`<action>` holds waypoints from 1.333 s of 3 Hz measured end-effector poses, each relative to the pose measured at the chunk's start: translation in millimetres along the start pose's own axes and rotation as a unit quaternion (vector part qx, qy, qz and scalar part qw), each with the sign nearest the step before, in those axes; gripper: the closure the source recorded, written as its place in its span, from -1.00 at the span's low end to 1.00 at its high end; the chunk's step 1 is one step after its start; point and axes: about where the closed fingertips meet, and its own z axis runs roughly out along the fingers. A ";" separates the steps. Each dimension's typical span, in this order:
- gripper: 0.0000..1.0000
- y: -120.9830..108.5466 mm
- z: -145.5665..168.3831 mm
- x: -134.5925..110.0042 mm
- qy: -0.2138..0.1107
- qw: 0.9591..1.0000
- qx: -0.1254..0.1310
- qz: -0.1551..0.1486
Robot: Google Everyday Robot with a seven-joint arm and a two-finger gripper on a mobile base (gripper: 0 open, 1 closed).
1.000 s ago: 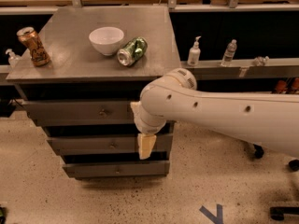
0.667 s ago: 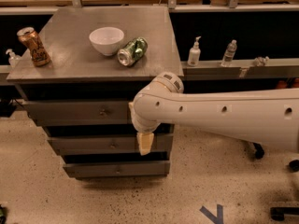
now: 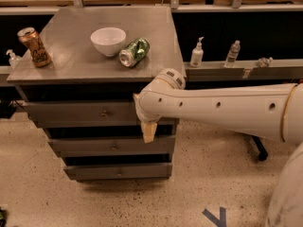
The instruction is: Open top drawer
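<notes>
Pincer (image 3: pixel 149 132) by top drawer (image 3: pixel 71 113) front, right of knob (image 3: pixel 106 112)

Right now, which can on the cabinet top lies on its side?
The green can, beside the white bowl; the brown can at the left edge stands upright. The gripper hangs by the right end of the top drawer.
</notes>
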 end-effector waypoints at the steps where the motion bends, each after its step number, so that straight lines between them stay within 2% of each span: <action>1: -0.91 -11.8 25.0 26.2 -0.023 0.998 -0.038 0.037; 2: -0.64 -18.2 31.5 26.0 -0.051 0.995 -0.064 0.061; 3: -0.91 -13.9 16.9 10.0 -0.068 0.993 -0.076 0.058; 4: -1.00 5.1 -3.1 -5.5 -0.072 0.992 -0.087 0.048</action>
